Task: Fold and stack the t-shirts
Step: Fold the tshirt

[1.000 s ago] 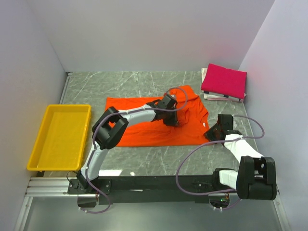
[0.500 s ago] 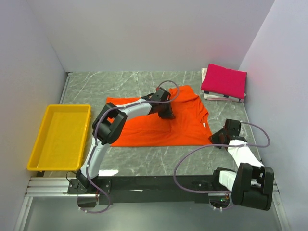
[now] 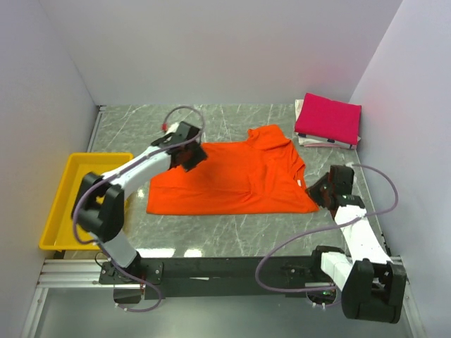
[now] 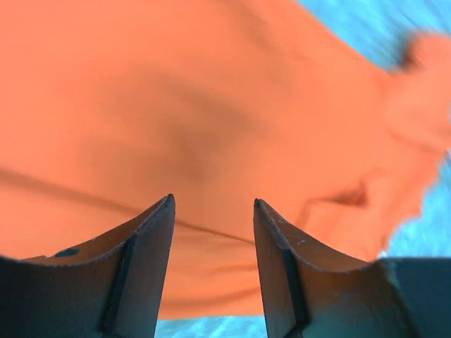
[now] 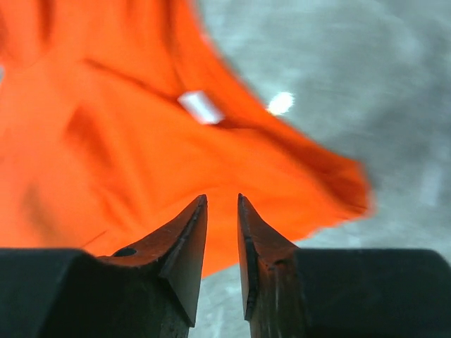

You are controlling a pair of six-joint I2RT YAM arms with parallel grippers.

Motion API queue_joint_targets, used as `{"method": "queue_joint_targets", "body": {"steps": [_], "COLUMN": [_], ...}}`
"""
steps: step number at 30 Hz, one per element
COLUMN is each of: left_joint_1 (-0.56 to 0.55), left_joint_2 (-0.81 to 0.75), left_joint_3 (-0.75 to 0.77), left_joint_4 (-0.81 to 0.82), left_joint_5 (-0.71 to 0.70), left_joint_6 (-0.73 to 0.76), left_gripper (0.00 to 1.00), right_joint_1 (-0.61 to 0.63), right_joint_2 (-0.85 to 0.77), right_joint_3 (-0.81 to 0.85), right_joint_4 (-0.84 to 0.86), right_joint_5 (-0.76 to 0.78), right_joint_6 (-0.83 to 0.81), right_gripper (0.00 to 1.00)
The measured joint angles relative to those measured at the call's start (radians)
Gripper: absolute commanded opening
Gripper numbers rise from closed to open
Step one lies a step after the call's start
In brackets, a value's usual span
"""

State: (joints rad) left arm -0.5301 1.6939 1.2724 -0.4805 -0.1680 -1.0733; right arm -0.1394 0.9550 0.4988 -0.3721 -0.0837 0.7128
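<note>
The orange t-shirt (image 3: pixel 239 179) lies spread on the worktop (image 3: pixel 141 123), roughly flat, with its collar toward 3 o'clock and its long lower edge running along 6 o'clock. One long side is already folded in. The pink t-shirt (image 3: pixel 329 117) sits at 2 o'clock from it, well apart, already a neat folded block, so it looks like the base of the stack.

The left tool (image 4: pixel 211 204) hovers over the shirt's 10 o'clock corner. Its jaws stand wide with nothing between them, and orange cloth fills the view beyond. That places it where an edge could be picked up for a fold, or where a sleeve has been laid out flat.

The right tool (image 5: pixel 220 199) is at the shirt's 4 o'clock corner, just beside the collar. Its jaws are narrow, a thin gap showing, and no cloth is pinched. With one tool at each opposite corner, the pair seem set to square the shirt.

The yellow tray (image 3: pixel 52 211) waits at 9 o'clock, apart from the cloth.
</note>
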Motion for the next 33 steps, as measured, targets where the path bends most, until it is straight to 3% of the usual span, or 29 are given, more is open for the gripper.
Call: {"method": "queue_joint_targets", "body": {"steps": [4, 9, 12, 16, 21, 33], "left_joint_1": [0.084, 0.195, 0.237, 0.282, 0.328, 0.379], "left_joint_2": [-0.097, -0.107, -0.141, -0.192, -0.231, -0.282], "left_joint_3": [-0.168, -0.357, -0.412, -0.48, -0.534, -0.604], "left_joint_4": [-0.048, -0.055, -0.024, 0.016, 0.07, 0.143], "left_joint_5": [-0.064, -0.069, -0.058, -0.04, 0.0, 0.063], "left_joint_6": [-0.078, -0.117, -0.134, -0.154, -0.177, -0.181], "left_gripper": [0.53, 0.52, 0.53, 0.53, 0.53, 0.53], "right_joint_1": [0.133, 0.227, 0.233, 0.233, 0.234, 0.196], "right_joint_2": [0.127, 0.308, 0.378, 0.41, 0.414, 0.384], "right_joint_3": [0.11, 0.172, 0.169, 0.146, 0.131, 0.103], "right_joint_4": [0.026, 0.091, 0.104, 0.119, 0.135, 0.14], "right_joint_5": [0.005, -0.001, -0.003, 0.007, 0.024, 0.013], "right_joint_6": [-0.009, -0.013, -0.011, 0.001, 0.029, 0.115], "right_gripper": [0.35, 0.4, 0.48, 0.69, 0.82, 0.84]}}
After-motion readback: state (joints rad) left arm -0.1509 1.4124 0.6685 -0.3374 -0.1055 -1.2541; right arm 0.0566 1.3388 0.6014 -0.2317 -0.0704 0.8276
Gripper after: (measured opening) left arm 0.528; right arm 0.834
